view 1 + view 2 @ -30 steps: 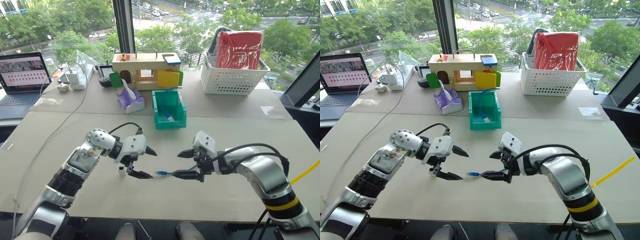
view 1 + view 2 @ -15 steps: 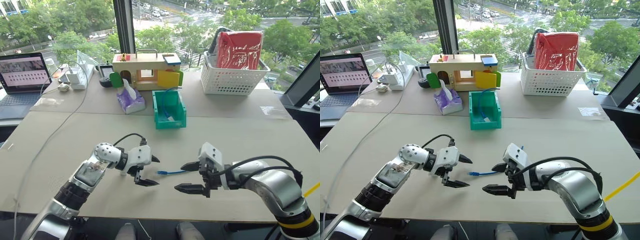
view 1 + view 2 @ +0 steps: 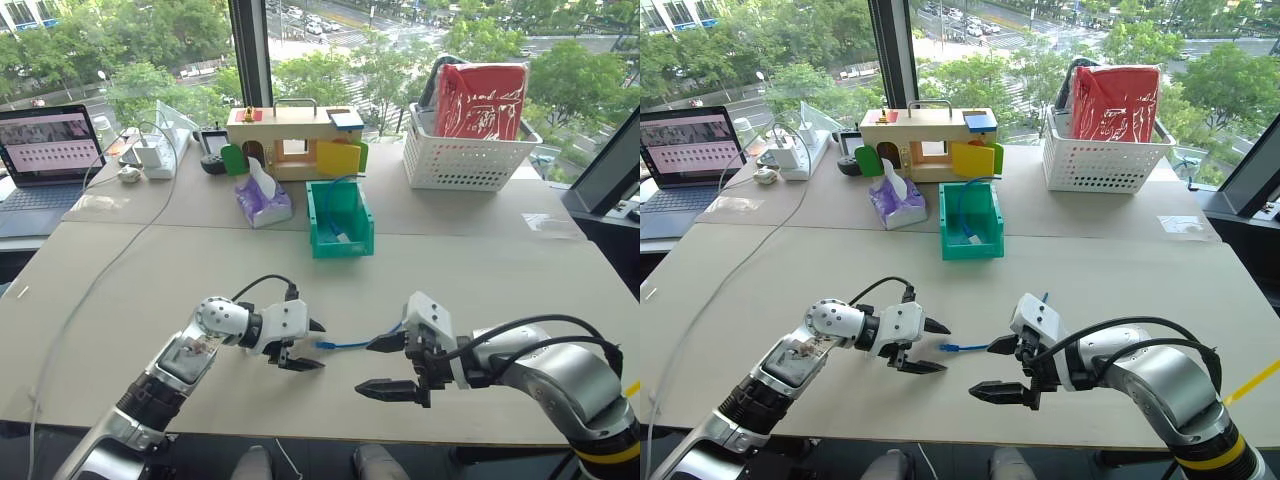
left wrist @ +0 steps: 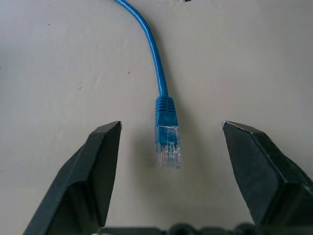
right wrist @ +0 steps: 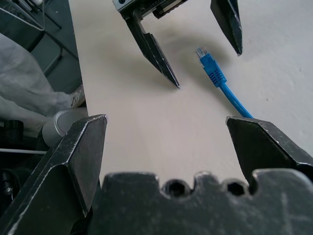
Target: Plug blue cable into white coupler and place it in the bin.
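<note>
At the near edge of the pale table (image 3: 480, 275), the blue cable (image 3: 345, 344) lies flat between the robot's two grippers, its clear plug (image 4: 167, 147) resting on the tabletop and gripped by neither. The left gripper (image 3: 308, 345) sits low at the plug end, its black fingers (image 4: 93, 171) parted and standing on either side of the plug without touching it. The right gripper (image 3: 383, 366) hovers just beside the cable's other stretch, jaws spread wide and holding nothing. Further back, near the middle of the table, the bin (image 3: 340, 217), teal-green with a low cut-out front, holds a loop of blue cable rising above its rim and what looks like a small white piece on its floor; what that piece is cannot be told. Whether the white coupler is there cannot be made out. Beside the bin lies a purple tissue pack (image 3: 261, 202) with a white sheet poking up. Behind them stands a wooden toy house (image 3: 292, 142) with coloured doors. To the right, by the window, a white lattice basket (image 3: 462, 156) holds a red bag (image 3: 477, 100) in clear wrap, standing upright, with something dark behind it. At far left an open laptop (image 3: 45, 155) sits next to a white power strip (image 3: 152, 156), from which a long white cord (image 3: 95, 285) runs across the table.
</note>
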Action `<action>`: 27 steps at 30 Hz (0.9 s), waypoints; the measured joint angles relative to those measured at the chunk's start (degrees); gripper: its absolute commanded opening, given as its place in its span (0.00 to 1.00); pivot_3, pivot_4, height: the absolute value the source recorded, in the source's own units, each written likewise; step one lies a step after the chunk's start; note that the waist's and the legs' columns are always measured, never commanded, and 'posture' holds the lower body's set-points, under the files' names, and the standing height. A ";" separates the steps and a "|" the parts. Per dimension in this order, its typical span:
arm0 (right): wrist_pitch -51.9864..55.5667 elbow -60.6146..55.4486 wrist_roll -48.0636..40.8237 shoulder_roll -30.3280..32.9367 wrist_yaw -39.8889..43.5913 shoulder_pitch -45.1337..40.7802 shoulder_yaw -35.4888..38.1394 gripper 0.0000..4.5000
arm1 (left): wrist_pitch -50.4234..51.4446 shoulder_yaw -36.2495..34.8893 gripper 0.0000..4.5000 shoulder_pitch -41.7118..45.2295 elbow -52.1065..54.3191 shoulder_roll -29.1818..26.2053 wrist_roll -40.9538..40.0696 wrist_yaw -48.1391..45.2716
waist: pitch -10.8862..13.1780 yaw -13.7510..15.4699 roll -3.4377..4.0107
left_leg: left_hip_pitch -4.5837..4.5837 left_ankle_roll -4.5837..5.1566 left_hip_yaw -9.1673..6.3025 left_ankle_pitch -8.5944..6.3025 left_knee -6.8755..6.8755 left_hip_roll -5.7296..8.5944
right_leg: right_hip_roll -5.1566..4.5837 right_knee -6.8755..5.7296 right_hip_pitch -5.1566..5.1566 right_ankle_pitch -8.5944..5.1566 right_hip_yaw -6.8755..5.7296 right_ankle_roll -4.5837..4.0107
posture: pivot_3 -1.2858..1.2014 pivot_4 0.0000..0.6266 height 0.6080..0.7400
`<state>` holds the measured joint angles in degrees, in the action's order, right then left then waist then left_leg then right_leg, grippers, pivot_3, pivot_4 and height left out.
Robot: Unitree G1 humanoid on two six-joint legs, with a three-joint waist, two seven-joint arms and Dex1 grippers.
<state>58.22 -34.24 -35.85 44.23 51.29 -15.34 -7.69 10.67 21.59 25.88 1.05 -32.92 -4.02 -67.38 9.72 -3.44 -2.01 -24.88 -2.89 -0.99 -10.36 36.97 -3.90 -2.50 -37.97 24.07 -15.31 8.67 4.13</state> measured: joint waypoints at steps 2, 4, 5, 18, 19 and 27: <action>0.00 0.00 -0.36 0.12 -0.23 0.00 0.04 1.00 | 0.08 0.01 0.37 0.00 -0.41 0.27 -0.02 0.06 | 0.00 -0.02 0.00 | 0.00 0.00 0.00 0.00 0.00 0.00 | 0.00 0.00 0.00 0.00 0.00 0.00 | 0.52 0.24 0.88; -0.01 0.00 -0.43 0.40 -0.29 0.00 0.04 1.00 | 0.02 0.01 0.20 0.03 -0.58 0.32 -0.01 0.03 | 0.00 -0.03 0.00 | 0.00 0.00 0.00 0.00 0.00 0.00 | 0.00 0.00 -0.01 0.00 0.00 0.00 | 0.52 0.24 0.88; -0.02 0.00 -0.44 0.88 -0.29 -0.01 0.04 1.00 | -0.10 0.01 0.15 0.10 -0.71 0.30 0.04 -0.09 | 0.00 -0.02 0.00 | 0.00 0.00 0.00 0.00 0.00 0.00 | 0.00 0.00 0.00 0.00 0.00 0.00 | 0.52 0.24 0.88; 5.43 0.05 -9.67 -2.30 -4.53 0.25 8.33 1.00 | 4.65 -5.81 0.02 9.60 -5.11 4.64 -3.59 2.93 | 0.00 0.48 -0.01 | -0.05 0.01 -0.05 0.00 0.00 0.01 | 0.00 0.04 -0.01 0.04 -0.04 -0.06 | 0.52 0.24 0.88; 7.01 0.32 -12.24 -4.31 -6.48 0.58 10.72 1.00 | 5.65 -6.68 0.02 9.85 -4.66 5.99 -4.55 3.93 | 0.00 0.52 -0.01 | -0.06 0.01 -0.07 0.00 0.00 0.01 | 0.00 0.04 -0.01 0.07 -0.05 -0.12 | 0.52 0.24 0.88; 10.73 5.70 -26.22 -23.51 -30.18 0.56 25.15 1.00 | 10.69 -9.54 0.02 11.57 0.41 12.49 -10.71 8.37 | -0.01 0.51 0.01 | -0.09 0.01 -0.21 0.00 -0.01 0.04 | 0.02 -0.02 0.00 0.09 -0.11 -0.16 | 0.52 0.24 0.88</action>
<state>68.96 -28.54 -62.07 20.73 21.11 -14.78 17.46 21.36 12.05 37.45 1.46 -20.44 -14.73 -59.00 9.71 -2.93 -2.00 -24.97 -2.88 -1.20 -10.37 36.96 -3.86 -2.47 -37.99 24.07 -15.22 8.57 3.97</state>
